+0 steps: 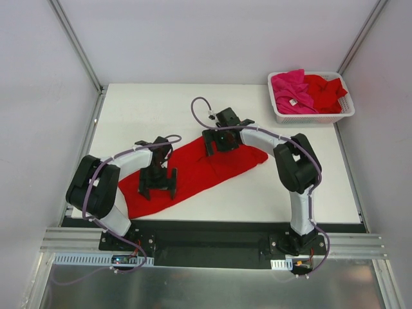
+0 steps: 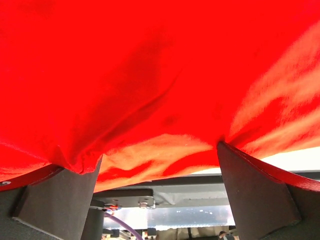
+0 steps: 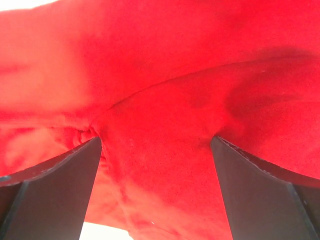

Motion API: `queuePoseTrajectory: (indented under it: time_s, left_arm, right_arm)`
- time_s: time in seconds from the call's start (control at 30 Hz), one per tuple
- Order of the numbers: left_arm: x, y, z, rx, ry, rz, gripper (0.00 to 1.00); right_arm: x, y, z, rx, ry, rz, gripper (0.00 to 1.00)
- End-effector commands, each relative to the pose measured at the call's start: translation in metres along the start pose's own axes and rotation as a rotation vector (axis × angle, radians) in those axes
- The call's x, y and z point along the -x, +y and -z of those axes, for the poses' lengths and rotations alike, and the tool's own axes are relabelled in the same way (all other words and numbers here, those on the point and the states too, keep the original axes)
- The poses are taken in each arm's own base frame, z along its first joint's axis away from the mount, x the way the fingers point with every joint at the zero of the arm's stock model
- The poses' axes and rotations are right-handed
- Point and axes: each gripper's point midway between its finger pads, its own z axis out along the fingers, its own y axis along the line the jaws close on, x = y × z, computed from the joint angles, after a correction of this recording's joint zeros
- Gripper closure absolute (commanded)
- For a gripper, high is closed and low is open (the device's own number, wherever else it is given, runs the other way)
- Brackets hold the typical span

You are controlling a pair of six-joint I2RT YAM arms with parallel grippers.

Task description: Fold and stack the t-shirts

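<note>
the left gripper [image 1: 159,190] stands with its jaws spread wide, released and gripping nothing. both its fingertips [image 2: 60,200] press down onto the spread red t-shirt [image 1: 206,168], which lies as a long slanted band under and between the two claws. a soft ridge of cloth bulges in the gap between the left fingers. beyond it and to its right, the right gripper [image 1: 221,147] is likewise spread wide and clasps nothing. its fingers are planted on the same shirt near the far edge, and a crease runs across the gap between them. well beyond the right claw and to its right, a white slotted basket [image 1: 313,118] holds a magenta-pink t-shirt [image 1: 288,87] with a small white label [image 1: 293,102], and beside it, on the right, a crumpled red t-shirt [image 1: 325,91]. everything rests on a white table [image 1: 154,109], boxed in by pale walls [image 1: 212,38] with metal posts [image 1: 76,42] at the far corners.
</note>
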Motion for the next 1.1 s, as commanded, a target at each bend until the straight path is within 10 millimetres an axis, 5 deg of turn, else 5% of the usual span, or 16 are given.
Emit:
queuePoseTrajectory:
  time_s: [0.0, 0.37, 1.07]
  left_arm:
    - [-0.007, -0.026, -0.008, -0.1, 0.006, 0.012, 0.01]
    - [-0.015, -0.061, -0.014, -0.116, 0.023, -0.045, 0.01]
    - [-0.02, -0.18, -0.012, -0.241, 0.095, -0.25, 0.01]
  right_arm:
    - [0.018, 0.001, -0.011, 0.047, -0.012, -0.053, 0.04]
    - [0.057, 0.001, -0.027, 0.081, -0.036, -0.07, 0.04]
    - [0.139, -0.016, -0.045, 0.184, -0.119, -0.252, 0.04]
